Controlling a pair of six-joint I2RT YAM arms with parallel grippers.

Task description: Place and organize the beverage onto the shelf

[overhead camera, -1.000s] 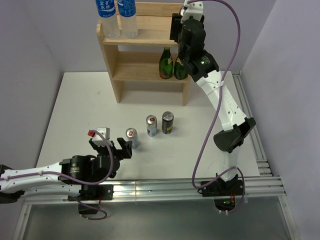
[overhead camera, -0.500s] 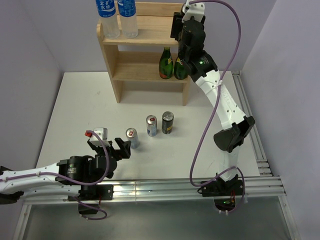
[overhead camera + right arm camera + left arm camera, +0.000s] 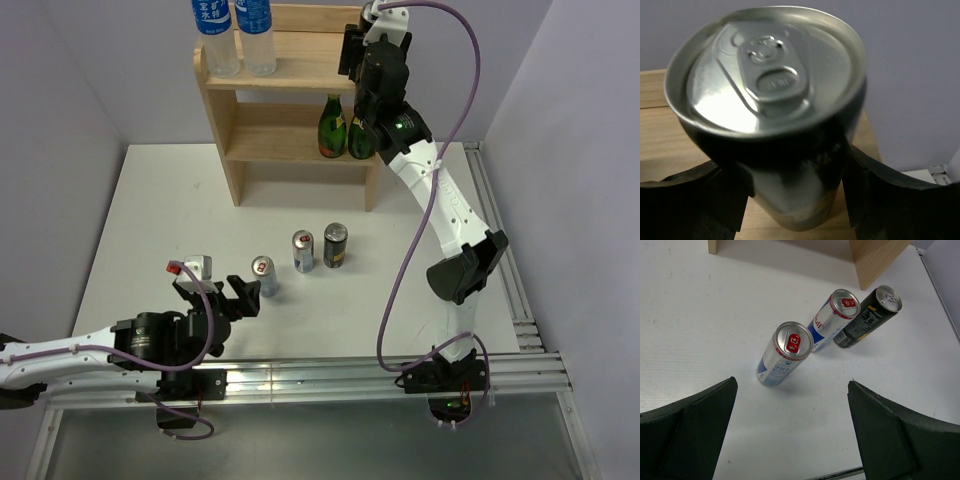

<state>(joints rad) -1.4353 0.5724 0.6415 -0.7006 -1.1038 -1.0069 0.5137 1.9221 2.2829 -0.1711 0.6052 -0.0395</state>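
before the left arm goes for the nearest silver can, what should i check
1. left gripper jaws wide open: ok
2. nearest slim silver can with a red tab upright, clear of the second silver can: ok
3. path from left gripper to that can unobstructed: ok
4. tall black can with a silver lid between the right gripper fingers, above the light-wood shelf top tier: ok
5. right gripper's hold on the black can released: cannot tell
6. bare wood left on the top tier beside the two clear water bottles: ok
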